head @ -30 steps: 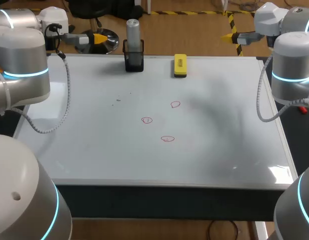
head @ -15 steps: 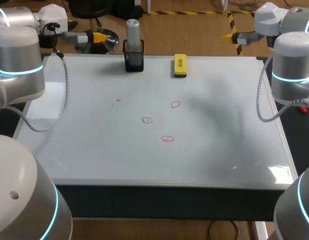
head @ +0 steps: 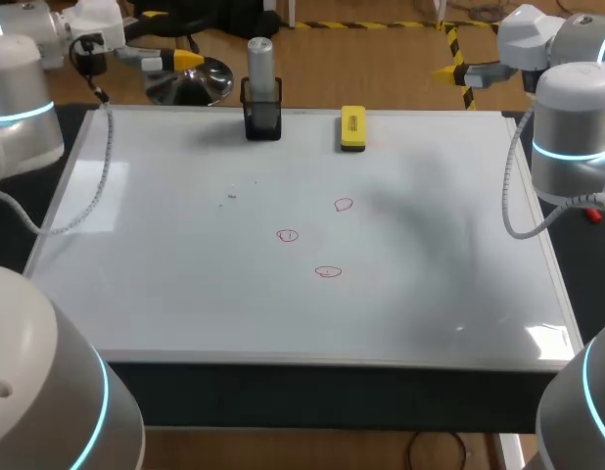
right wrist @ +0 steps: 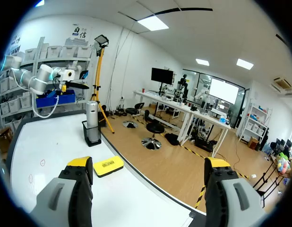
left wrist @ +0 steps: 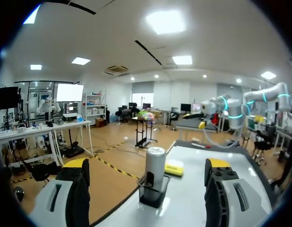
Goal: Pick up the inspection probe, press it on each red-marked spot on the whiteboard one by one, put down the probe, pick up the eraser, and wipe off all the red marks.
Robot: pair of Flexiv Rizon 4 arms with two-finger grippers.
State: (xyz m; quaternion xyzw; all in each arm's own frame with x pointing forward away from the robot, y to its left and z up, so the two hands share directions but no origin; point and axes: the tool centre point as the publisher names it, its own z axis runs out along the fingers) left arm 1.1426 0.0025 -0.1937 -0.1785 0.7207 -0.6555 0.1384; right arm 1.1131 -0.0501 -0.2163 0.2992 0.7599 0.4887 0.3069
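Probe (head: 260,61) upright in black holder (head: 262,117) at far edge of whiteboard (head: 185,294), easy to grab. Yellow eraser (head: 352,128) just right of it. Left gripper (head: 185,62) facing probe from far left, fingers wide apart, likely ready to grab. Right gripper (head: 447,71) far right, fingers apart, out of the way.

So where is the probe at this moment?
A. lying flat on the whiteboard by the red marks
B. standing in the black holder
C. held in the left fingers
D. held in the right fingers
B: the probe stands upright in the holder at the far edge of the whiteboard, with the eraser a little apart beside it.
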